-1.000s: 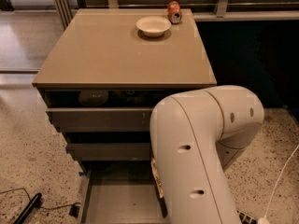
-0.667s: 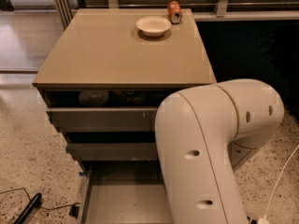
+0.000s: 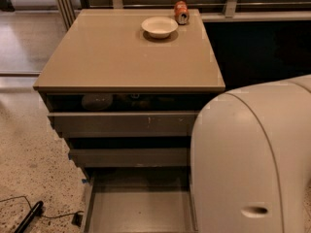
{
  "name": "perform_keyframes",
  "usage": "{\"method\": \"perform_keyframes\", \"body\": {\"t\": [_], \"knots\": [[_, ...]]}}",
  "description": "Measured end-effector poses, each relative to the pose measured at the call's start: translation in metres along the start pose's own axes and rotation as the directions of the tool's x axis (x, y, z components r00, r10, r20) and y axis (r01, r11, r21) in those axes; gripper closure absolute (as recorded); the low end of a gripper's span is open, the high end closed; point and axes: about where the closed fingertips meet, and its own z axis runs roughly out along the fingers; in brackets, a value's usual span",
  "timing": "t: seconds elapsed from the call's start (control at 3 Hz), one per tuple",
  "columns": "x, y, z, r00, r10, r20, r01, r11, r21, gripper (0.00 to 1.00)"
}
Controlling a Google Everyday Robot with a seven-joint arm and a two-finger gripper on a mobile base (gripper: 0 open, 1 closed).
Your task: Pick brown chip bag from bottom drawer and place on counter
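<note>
Swinging to 4 o'clock, your arm (image 3: 252, 159) bared more drawer (image 3: 141, 208); no bag showed, and the gripper was out of view, so I couldn't tell its grip.

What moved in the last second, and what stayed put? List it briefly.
The robot arm swung right, from the middle of the cabinet front to the lower right corner, uncovering more of the bottom drawer. No brown chip bag shows in the uncovered part. The gripper is out of view, so nothing was visibly taken hold of or let go. The counter, white bowl and orange can stayed put.
</note>
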Motion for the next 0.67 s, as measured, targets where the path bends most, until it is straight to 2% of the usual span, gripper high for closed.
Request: {"method": "perform_keyframes", "body": {"t": [0.33, 0.67], "knots": [[-0.0161, -0.0149, -0.0197, 0.999, 0.015, 0.044, -0.016, 0.9996, 0.024, 1.0], [-0.016, -0.0121, -0.0148, 0.999, 0.013, 0.039, -0.014, 0.9997, 0.018, 1.0]]}}
